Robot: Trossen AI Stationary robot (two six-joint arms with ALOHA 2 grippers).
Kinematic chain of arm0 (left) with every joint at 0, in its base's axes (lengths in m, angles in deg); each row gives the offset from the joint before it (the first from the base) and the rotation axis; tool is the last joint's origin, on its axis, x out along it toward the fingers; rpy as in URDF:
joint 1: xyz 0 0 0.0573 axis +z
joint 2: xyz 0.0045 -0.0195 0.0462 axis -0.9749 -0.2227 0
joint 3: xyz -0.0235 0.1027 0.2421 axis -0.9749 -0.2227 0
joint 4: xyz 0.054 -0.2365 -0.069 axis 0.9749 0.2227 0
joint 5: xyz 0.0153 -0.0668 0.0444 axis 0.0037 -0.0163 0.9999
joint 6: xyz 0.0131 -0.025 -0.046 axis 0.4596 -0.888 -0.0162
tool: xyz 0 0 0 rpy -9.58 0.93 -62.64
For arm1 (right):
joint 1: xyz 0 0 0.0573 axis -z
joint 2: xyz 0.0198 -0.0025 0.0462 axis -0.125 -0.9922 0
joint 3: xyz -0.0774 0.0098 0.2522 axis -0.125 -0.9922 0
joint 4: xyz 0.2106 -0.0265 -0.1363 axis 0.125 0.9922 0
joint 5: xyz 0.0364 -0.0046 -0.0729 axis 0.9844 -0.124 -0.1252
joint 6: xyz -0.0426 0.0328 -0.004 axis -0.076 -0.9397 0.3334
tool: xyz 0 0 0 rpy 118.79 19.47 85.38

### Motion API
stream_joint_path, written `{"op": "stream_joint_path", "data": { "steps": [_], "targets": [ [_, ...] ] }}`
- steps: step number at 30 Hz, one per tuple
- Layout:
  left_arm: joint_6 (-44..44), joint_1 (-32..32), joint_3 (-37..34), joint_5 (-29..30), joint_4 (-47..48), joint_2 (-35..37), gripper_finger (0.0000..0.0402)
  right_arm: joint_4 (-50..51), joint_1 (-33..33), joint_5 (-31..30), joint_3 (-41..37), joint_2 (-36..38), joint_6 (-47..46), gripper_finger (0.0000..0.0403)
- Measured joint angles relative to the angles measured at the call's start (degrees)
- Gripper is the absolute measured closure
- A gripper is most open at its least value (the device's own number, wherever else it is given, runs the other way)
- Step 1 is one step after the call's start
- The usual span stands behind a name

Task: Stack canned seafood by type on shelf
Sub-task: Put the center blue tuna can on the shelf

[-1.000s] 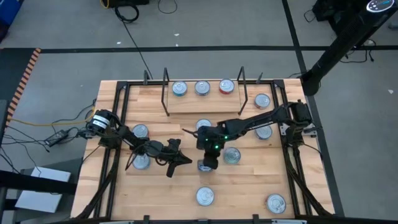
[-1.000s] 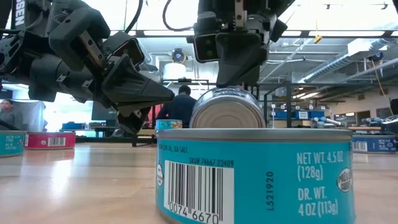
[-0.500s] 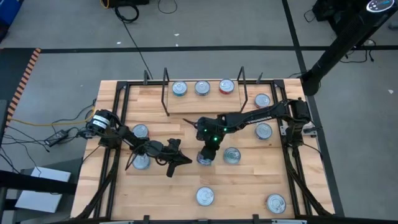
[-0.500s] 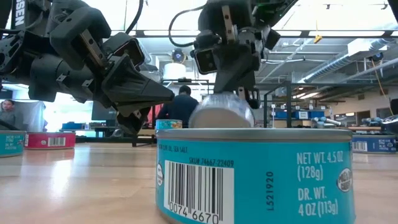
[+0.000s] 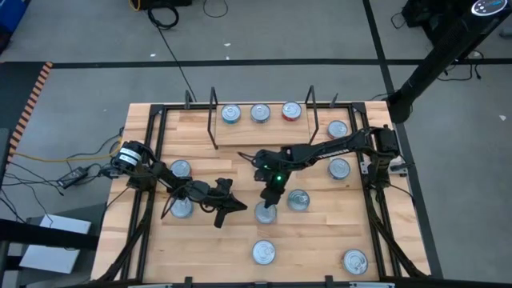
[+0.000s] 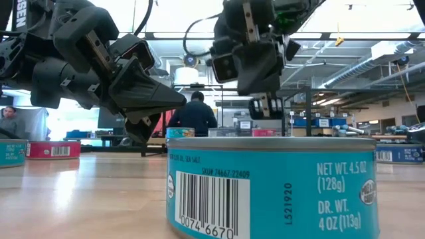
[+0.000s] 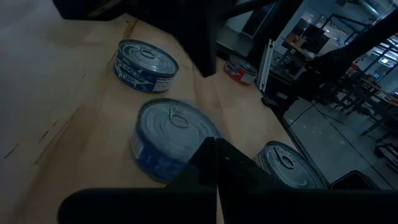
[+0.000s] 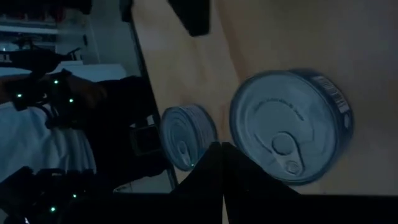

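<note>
Setting: open workshop with grey floor and black floor tape; a slatted wooden counter (image 5: 320,240) in black frame rails.

High view. The shelf (image 5: 260,128) sits at the counter's far edge with three tins on its board, two blue-labelled (image 5: 231,114) (image 5: 260,113) and one red (image 5: 291,111). The rest of the canned seafood lies loose on the counter. The right gripper (image 5: 270,192), fingers pressed together, has drawn back from over the mid-counter tin (image 5: 265,212), which a second ago was hidden under it and now lies bare, flat, lid up. Judgement: no pick was made; that tin remains to be shelved. The left gripper (image 5: 232,206), also pressed together and empty, waits just beside it.

Low view. The right gripper (image 6: 265,106) hangs clear of the counter, nothing in it. A turquoise tin (image 6: 272,189) fills the foreground and hides the mid-counter tin that showed tilted half a second ago. A person stands far behind.

Left wrist view. Blue tins (image 7: 171,140) (image 7: 144,62) near; a dark arm covers part.

Right wrist view. Two lids visible (image 8: 289,134) (image 8: 186,137); labels unreadable.
</note>
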Motion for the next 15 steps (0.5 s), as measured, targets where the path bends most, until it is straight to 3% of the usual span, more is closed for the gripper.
{"op": "stream_joint_path", "data": {
  "steps": [8, 12, 15],
  "targets": [
    [0.0, 0.0, 0.0, 0.01, 0.02, 0.0, 0.0401, -1.51, 0.15, -0.64, -2.07, 0.52, 3.65, 0.0391],
    [0.0, 0.0, 0.0, 0.01, 0.06, 0.0, 0.0401, -0.82, -4.13, -8.53, -2.05, 3.14, 13.22, 0.0365],
    [0.0, 0.0, 0.0, 0.2, 0.28, 0.0, 0.0401, 0.03, -9.69, -18.06, -2.05, 4.23, 20.48, 0.0343]
  ]
}}
